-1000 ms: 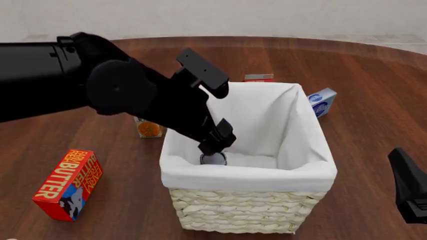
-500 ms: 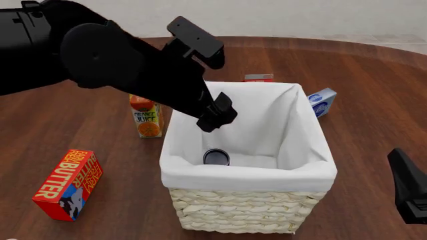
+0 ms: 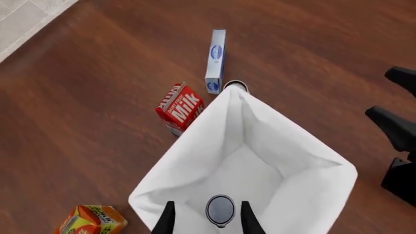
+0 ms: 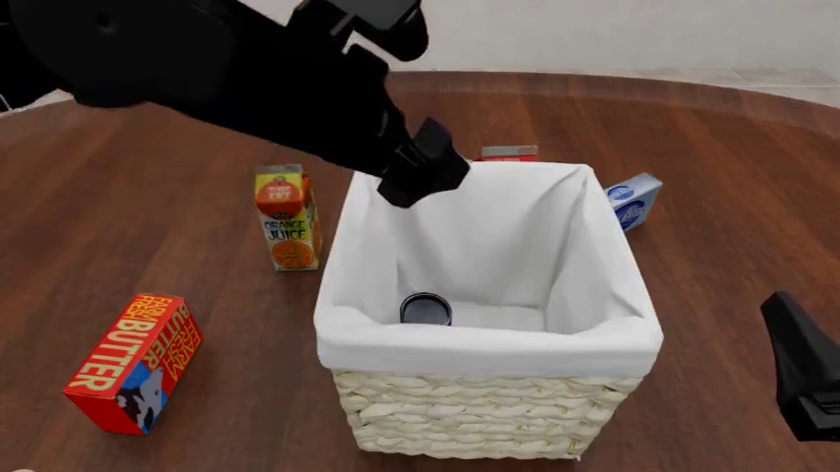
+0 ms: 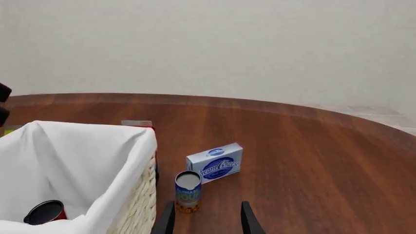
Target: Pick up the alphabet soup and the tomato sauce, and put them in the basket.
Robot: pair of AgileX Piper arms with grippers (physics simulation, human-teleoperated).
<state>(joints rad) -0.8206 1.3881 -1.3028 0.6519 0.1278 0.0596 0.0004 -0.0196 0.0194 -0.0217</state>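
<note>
While hanging above the far left corner of the basket point(image 4: 486, 349) with fingers point(image 3: 167, 222) spread and pinching nothing, looking straight down past the left gripper point(image 4: 423, 179) onto the tomato sauce point(image 4: 426, 309), standing upright on the liner floor near the front left wall. Leaving the alphabet soup point(image 5: 188, 191) as the remaining job: standing upright on the surface point(image 5: 312, 161) outside the basket, just off its far right corner and just beside a blue cream cheese box point(image 5: 215, 168), hiding behind the basket wall in the front view. Waiting low at the near right, pointing the right gripper point(image 5: 206, 217) roughly toward that can, with fingers likewise spread and holding nothing. Judging the can as stiff, fairly heavy for its size and smooth on the label, so likely slipping or tipping under a loose or high pinch. Suggesting a hold across the round body at about mid-height, with fingers on opposite sides, staying clear of the box and the wicker wall close by. Expecting no denting under a firm squeeze. Also sharing the surface, well apart from the soup: an orange juice carton point(image 4: 286, 216), a butter box point(image 4: 132, 362), and a milk carton point(image 3: 180, 108) behind the basket
</note>
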